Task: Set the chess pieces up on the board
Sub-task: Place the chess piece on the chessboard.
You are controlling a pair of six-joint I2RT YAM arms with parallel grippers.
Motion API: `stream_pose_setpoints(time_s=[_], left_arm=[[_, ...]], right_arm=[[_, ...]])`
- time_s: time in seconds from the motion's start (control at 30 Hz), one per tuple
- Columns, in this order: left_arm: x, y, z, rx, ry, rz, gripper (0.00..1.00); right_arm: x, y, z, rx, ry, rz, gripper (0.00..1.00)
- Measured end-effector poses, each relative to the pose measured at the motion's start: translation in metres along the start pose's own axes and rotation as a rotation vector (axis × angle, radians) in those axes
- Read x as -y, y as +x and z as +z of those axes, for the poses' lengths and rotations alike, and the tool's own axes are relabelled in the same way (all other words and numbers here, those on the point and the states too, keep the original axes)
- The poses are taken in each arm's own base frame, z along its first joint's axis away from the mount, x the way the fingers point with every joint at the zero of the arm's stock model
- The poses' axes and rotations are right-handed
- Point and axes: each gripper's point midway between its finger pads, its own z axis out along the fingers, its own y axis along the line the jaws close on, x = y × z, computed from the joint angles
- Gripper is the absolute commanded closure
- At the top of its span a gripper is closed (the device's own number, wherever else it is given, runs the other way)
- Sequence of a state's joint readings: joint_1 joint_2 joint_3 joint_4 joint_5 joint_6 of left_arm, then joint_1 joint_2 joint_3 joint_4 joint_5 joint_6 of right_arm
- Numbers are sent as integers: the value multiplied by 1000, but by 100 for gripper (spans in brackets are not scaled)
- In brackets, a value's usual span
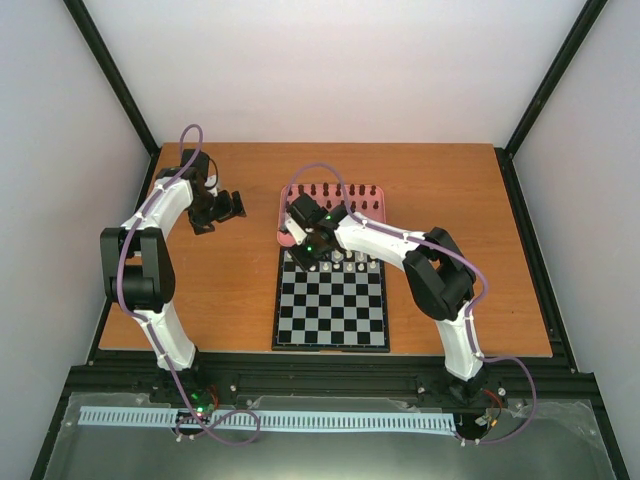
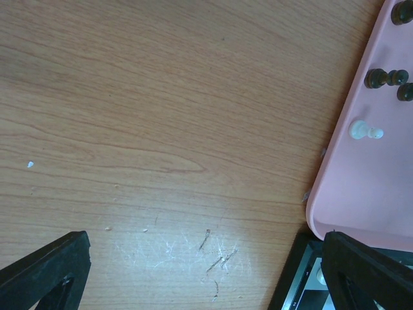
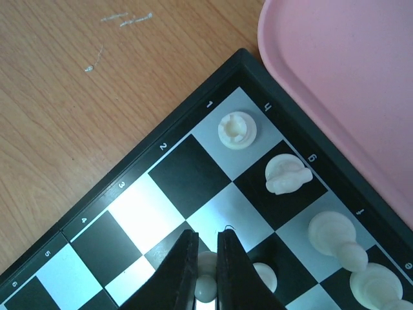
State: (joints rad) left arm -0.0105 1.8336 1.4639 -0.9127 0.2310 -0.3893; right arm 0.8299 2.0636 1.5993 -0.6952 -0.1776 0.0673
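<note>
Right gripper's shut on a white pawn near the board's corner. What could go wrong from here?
1. The right gripper grips the white pawn right beside another pawn; opening the jaws could knock that neighbour.
2. The knight and rook stand close ahead; a forward swing on retreat might topple them.

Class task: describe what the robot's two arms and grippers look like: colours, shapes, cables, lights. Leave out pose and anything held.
Both the left arm and right arm have white rounded shells joined by bulky black joints. A purple cable loops along each. Green lights glow near the right wrist. The left gripper and right gripper have flat matte-black fingers.
</note>
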Motion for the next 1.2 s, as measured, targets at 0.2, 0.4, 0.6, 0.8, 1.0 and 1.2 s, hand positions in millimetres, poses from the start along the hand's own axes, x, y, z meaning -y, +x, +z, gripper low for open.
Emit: stream_pose_setpoints(time_s=[0.2, 0.4, 0.6, 0.8, 1.0, 1.2], left_arm=[[0, 0, 0, 0, 0, 0, 0], [0, 0, 0, 0, 0, 0, 0], [0, 0, 0, 0, 0, 0, 0], [0, 0, 0, 0, 0, 0, 0], [0, 0, 0, 0, 0, 0, 0], [0, 0, 0, 0, 0, 0, 0]], right_arm=[[0, -4, 0, 14, 2, -3, 94], [0, -7, 0, 17, 0, -3, 94], [1, -10, 8, 11, 1, -6, 94], [1, -7, 12, -3, -1, -6, 93], [2, -5, 16, -13, -2, -8, 91], [3, -3, 21, -30, 0, -6, 90]])
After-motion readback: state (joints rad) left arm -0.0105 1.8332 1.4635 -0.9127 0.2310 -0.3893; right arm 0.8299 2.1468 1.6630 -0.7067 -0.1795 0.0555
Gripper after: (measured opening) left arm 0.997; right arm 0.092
